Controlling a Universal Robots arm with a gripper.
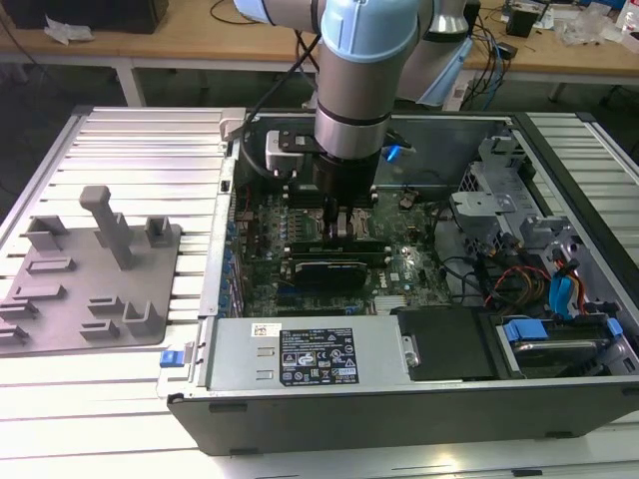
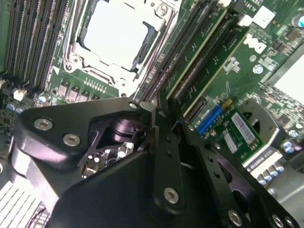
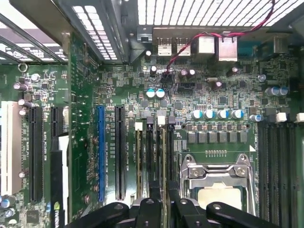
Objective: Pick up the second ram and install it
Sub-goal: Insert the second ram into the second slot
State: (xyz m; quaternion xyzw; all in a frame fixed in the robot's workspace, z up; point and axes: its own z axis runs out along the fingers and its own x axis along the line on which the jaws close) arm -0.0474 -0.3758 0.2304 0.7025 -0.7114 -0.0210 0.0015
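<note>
Fingers [image 3: 155, 197]: drawn close together on either side of a thin board edge, clamped on the second ram [image 3: 164, 156], with no more gap than the stick's own thickness in the first wrist view. Gripper [image 1: 349, 228]: tips pointing straight down, low inside the open computer case [image 1: 399, 399], just above the motherboard [image 1: 399, 269]; in the second wrist view [image 2: 164, 111], black linkage bars converging to a narrow point over the memory slots. Arm [image 1: 354, 70]: last segments vertical, wrist directly above the gripper, coming down from the top of the exterior view. Second ram: standing on edge in line with a black memory slot [image 3: 149, 156], just beside the processor socket [image 3: 216, 190], parallel to the neighbouring slots; long axis running across the exterior view from its left to its right, its middle between the fingers, one end towards a white slot latch [image 3: 161, 119]. Full seating in the slot: cannot be told. Grey fixture plate [image 1: 60, 319]: one tall post and several low holders, flat on the slatted worktop [image 1: 130, 150], well apart from the gripper, to the exterior view's left of the case. Grey labelled box [image 1: 310, 354]: along the near case wall.
</note>
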